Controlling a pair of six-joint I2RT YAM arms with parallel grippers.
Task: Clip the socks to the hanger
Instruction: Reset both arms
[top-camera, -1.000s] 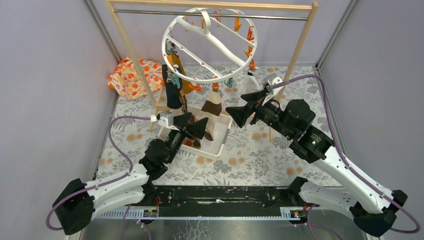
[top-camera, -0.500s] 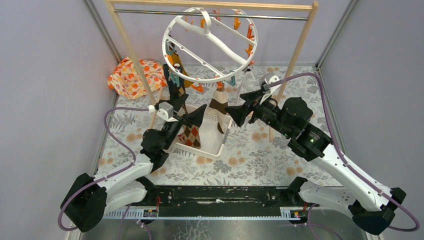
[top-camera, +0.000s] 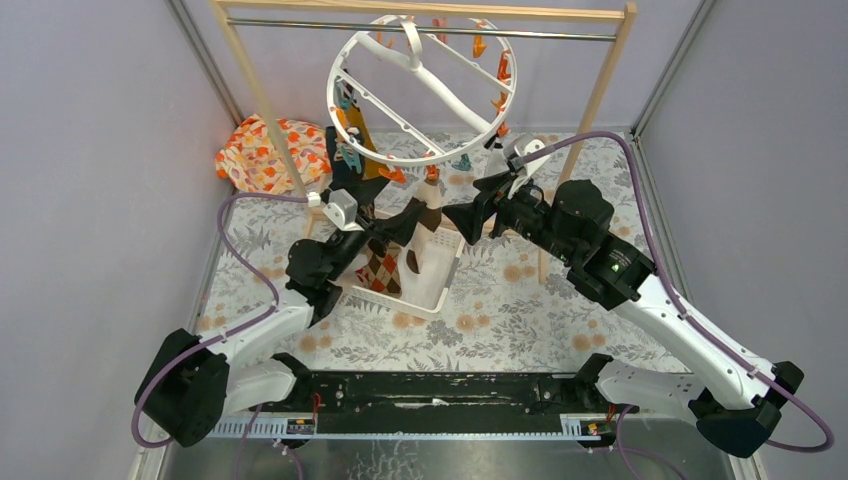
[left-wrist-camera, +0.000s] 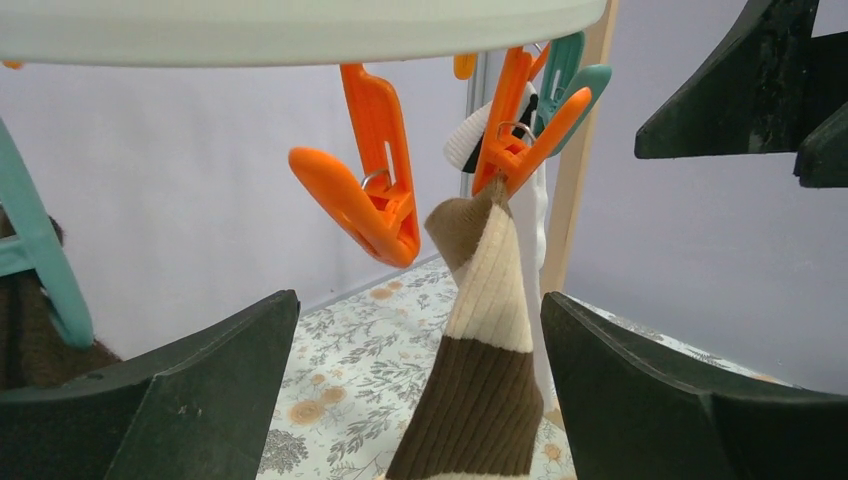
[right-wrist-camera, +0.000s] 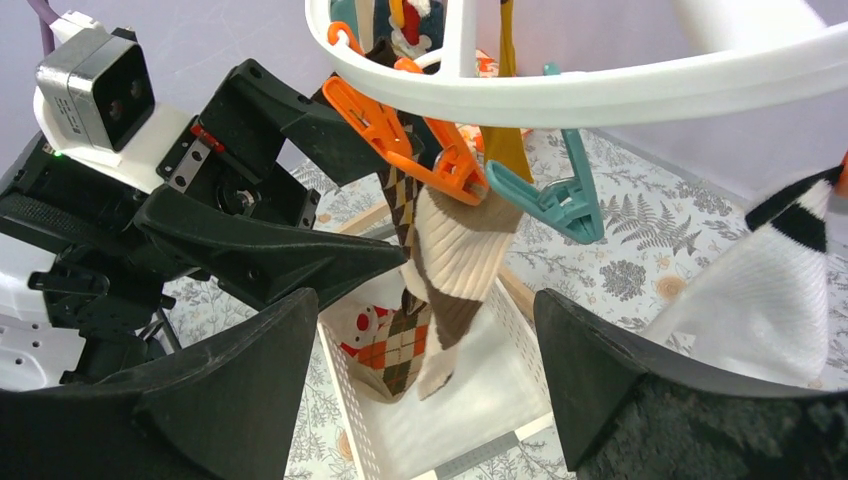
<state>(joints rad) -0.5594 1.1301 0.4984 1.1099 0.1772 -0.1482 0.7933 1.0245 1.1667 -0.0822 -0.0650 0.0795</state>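
Note:
The white ring hanger hangs from the metal rod. A brown-and-cream striped sock hangs from an orange clip on its near rim. My left gripper is open, and in the left wrist view the striped sock hangs between its fingers without touching them. My right gripper is open and empty, facing the same sock from the right. An argyle sock hangs into the basket behind it, its top hidden. A white sock hangs at the right. Mustard and navy socks hang on the left.
A white slotted basket sits under the hanger and holds a red-and-white sock. The wooden rail frame spans the back. An orange-flowered cloth bundle lies at the far left. An empty orange clip and a teal clip dangle nearby.
My left gripper has moved only a little at the striped sock. My right gripper has edged left and back. The hanger ring has swung slightly.

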